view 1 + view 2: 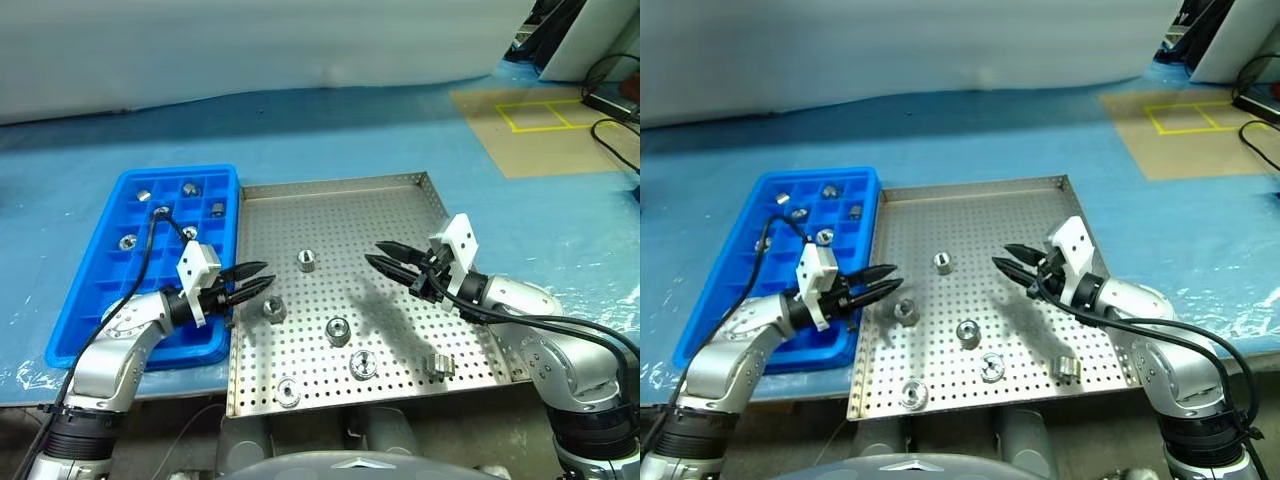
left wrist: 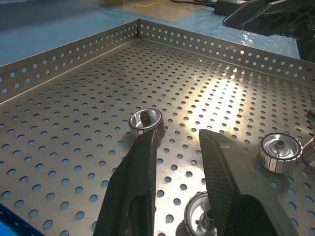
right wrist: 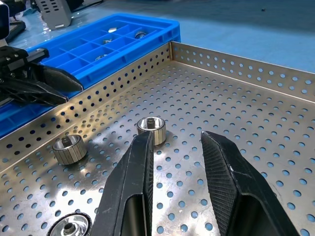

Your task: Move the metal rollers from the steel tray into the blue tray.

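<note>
Rollers lie split between two trays on a blue-covered surface (image 1: 330,120): six remain scattered on the steel tray (image 1: 400,200), several more already sit in compartments of the blue tray (image 1: 100,300) just beside it. The left tool (image 1: 252,282) hovers at the steel tray's left rim, its fingers apart with nothing between them in the wrist view; the right tool (image 1: 392,262) hangs over the tray's middle, fingers parted and empty, aimed toward the upright roller (image 1: 306,260) near the centre. Both tools point inward at the same stretch of tray, so a clash between them looks the chief risk if both reach together. A roller pinched off-centre could also squirt away across the slick perforated floor, and one lying on its side (image 1: 440,366) near the front rim may roll when touched.
</note>
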Tool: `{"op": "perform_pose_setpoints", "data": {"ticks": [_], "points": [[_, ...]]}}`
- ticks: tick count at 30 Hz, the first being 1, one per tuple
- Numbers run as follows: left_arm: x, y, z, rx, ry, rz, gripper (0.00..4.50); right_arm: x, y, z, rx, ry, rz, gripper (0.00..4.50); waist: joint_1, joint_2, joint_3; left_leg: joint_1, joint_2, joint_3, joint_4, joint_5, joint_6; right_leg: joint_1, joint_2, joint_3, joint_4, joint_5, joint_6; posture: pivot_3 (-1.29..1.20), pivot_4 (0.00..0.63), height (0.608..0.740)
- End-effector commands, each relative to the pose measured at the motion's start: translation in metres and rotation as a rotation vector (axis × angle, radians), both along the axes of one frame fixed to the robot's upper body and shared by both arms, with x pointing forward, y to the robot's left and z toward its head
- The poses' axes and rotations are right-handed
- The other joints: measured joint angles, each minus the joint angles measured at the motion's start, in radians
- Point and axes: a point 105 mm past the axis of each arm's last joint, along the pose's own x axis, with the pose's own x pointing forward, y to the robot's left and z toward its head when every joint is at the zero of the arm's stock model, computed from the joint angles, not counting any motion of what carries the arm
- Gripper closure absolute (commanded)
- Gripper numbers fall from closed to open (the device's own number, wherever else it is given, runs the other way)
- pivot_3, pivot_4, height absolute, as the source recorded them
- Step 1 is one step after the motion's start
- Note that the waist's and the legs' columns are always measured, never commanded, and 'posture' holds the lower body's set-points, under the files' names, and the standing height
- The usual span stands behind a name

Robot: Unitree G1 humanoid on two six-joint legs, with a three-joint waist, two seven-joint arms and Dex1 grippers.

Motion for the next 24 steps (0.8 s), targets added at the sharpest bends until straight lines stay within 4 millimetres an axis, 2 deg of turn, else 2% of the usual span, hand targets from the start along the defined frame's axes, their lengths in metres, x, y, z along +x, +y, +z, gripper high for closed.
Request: {"op": "perform_pose_setpoints", "data": {"ticks": [1, 8, 19, 24], "points": [[0.0, 0.001, 0.005, -0.008, -0.028, 0.007, 3.08, 0.0, 0.002, 0.009, 0.001, -0.046, 0.017, 3.01, -0.003, 0.0, 0.0, 0.0, 0.0, 0.0, 0.0, 0.0, 0.0, 0.0, 0.0, 0.0, 0.0, 0.0, 0.0, -0.19, 0.15, 0.74], [0.004, 0.008, 0.003, 0.018, -0.032, 0.044, 3.08, -0.001, 0.0, 0.009, -0.026, -0.051, 0.043, 3.01, -0.007, 0.0, 0.0, 0.0, 0.0, 0.0, 0.0, 0.0, 0.0, 0.0, 0.0, 0.0, 0.0, 0.0, 0.0, -0.19, 0.15, 0.74], [0.002, 0.009, 0.004, 0.006, -0.039, 0.02, 3.08, -0.002, 0.004, 0.007, -0.058, -0.063, 0.041, 3.01, -0.008, 0.0, 0.0, 0.0, 0.0, 0.0, 0.0, 0.0, 0.0, 0.001, 0.0, 0.0, 0.0, 0.0, 0.0, -0.19, 0.15, 0.74], [0.012, -0.006, 0.008, 0.01, -0.052, -0.045, 3.08, 0.0, 0.008, 0.008, -0.057, -0.077, 0.036, 3.01, -0.006, 0.0, 0.0, 0.001, 0.0, 0.0, 0.001, 0.0, 0.0, 0.001, 0.0, 0.0, 0.001, 0.0, 0.0, -0.18, 0.15, 0.74]]}}
